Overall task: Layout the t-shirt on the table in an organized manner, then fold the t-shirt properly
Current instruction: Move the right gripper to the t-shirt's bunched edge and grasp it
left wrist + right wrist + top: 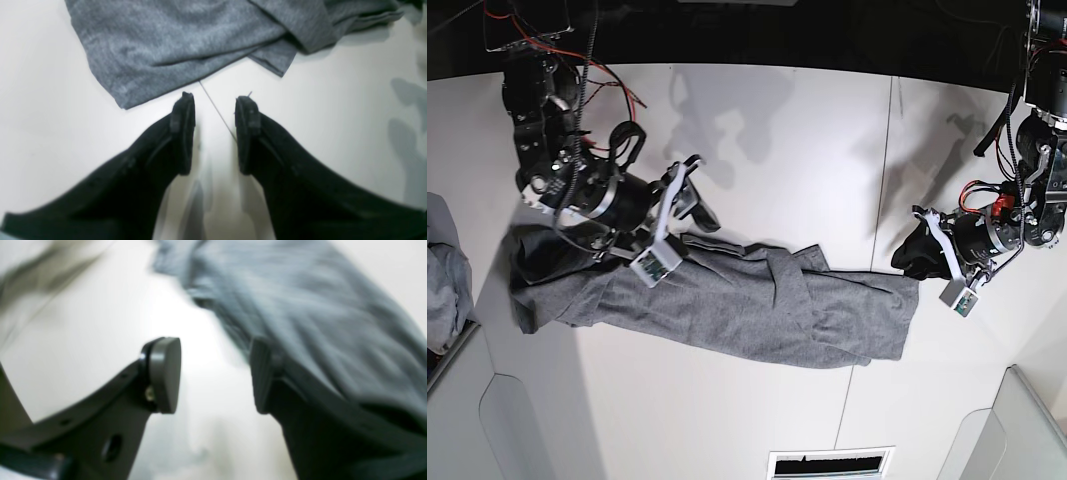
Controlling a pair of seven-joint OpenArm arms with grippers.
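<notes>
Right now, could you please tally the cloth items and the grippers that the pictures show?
Dark grey t-shirt on the table: 1
Paler grey cloth bundle: 1
Grippers, left gripper and right gripper, both open: 2
Total: 4

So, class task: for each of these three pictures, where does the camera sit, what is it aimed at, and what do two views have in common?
Left wrist: sits on the left arm, looks down past its open fingers at the t-shirt edge and the table.
Right wrist: on the right arm, blurred; open fingers beside the shirt.
Base: overhead, showing both arms and the whole shirt.
Shared: the shirt and the white table appear in all three.
</notes>
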